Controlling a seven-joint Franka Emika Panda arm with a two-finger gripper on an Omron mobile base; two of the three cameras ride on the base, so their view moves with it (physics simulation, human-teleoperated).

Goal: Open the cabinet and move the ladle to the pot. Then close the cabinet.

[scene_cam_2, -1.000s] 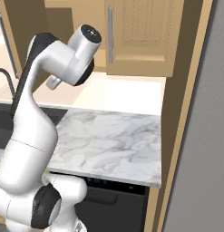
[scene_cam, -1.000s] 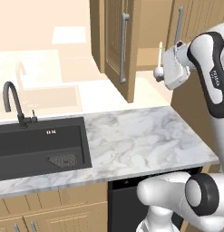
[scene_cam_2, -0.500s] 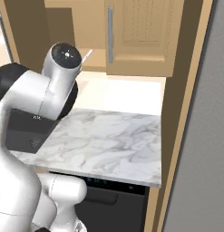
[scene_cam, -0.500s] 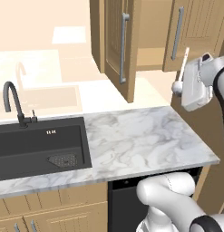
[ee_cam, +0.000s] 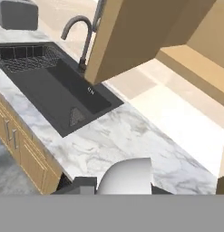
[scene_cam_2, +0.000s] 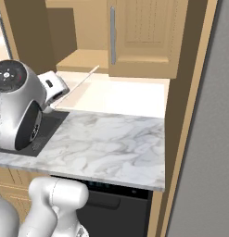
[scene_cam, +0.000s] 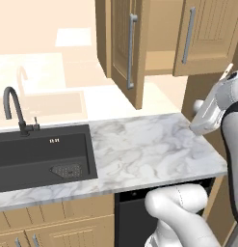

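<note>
The light-wood wall cabinet (scene_cam: 161, 29) has its left door (scene_cam: 124, 48) swung open and its right door (scene_cam: 207, 29) closed; a bare inner shelf (scene_cam_2: 83, 60) shows. My gripper (scene_cam: 204, 113) hangs in front of the counter, shut on the ladle. The ladle's thin pale handle (scene_cam_2: 79, 85) slants up toward the cabinet, and its tip (scene_cam: 229, 72) pokes above the hand. In the hand view the ladle's rounded pale bowl (ee_cam: 127, 174) sits between my fingertips (ee_cam: 84, 183). The pot is out of view.
A marble counter (scene_cam: 149, 149) runs under the cabinet, with a dark sink (scene_cam: 38, 157) and black faucet (scene_cam: 14, 108) to the left. The open door (ee_cam: 127, 36) overhangs the counter near the sink. A grey toaster (ee_cam: 16, 13) stands beyond the sink. A tall wood panel (scene_cam_2: 190, 102) bounds the right.
The arm has swung back and down, away from the open cabinet, carrying the ladle from in front of the shelf to in front of the counter.
</note>
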